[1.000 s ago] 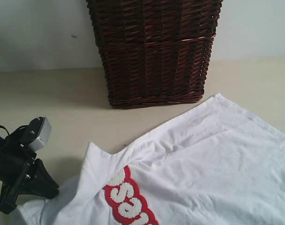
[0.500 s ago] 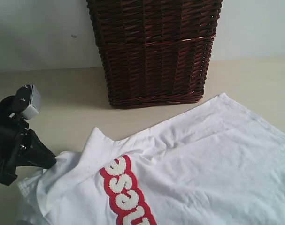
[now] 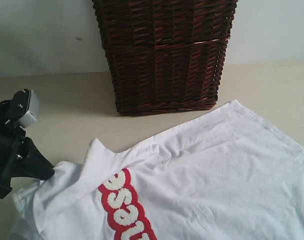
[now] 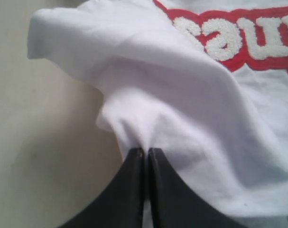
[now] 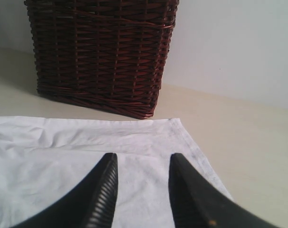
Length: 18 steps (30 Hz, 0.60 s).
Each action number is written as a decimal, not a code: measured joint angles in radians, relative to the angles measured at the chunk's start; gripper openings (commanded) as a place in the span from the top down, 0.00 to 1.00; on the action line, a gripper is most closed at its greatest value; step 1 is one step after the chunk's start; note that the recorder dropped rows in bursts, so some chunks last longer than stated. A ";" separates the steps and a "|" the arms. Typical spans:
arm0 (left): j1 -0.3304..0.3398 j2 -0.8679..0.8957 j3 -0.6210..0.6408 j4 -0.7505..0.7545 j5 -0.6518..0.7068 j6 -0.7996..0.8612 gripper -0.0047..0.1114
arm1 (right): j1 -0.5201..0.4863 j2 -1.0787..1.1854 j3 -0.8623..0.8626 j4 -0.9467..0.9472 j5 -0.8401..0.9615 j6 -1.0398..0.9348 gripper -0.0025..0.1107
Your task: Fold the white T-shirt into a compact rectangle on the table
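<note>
The white T-shirt (image 3: 217, 170) lies wrinkled on the table (image 3: 66, 100), its red-outlined fuzzy letters (image 3: 120, 205) running toward the lower edge of the exterior view. My left gripper (image 3: 47, 172) is at the shirt's left end, shut on a pinched-up fold of the white cloth (image 4: 148, 118). In the left wrist view the black fingertips (image 4: 136, 156) meet with fabric bunching out between them. My right gripper (image 5: 143, 159) is open, hovering over a flat corner of the shirt (image 5: 53, 147) with nothing between its fingers. It does not show in the exterior view.
A tall dark brown wicker basket (image 3: 164, 55) stands at the back middle of the table, just behind the shirt's far edge. Bare cream table (image 5: 248, 142) lies beyond the shirt's corner, and a pale wall (image 3: 36, 35) is behind.
My left gripper has lifted and moved left, still holding the cloth. The shirt's left end and its red letters have slid left with it.
</note>
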 measured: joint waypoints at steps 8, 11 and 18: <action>0.000 0.129 0.000 -0.033 -0.104 0.013 0.72 | 0.000 0.000 0.000 0.000 0.000 0.000 0.65; 0.000 0.133 0.000 -0.047 -0.112 0.013 0.86 | 0.000 0.000 0.000 0.000 0.000 0.000 0.65; 0.000 0.135 0.000 -0.072 -0.121 0.052 0.81 | 0.000 0.000 0.000 0.000 0.000 0.000 0.65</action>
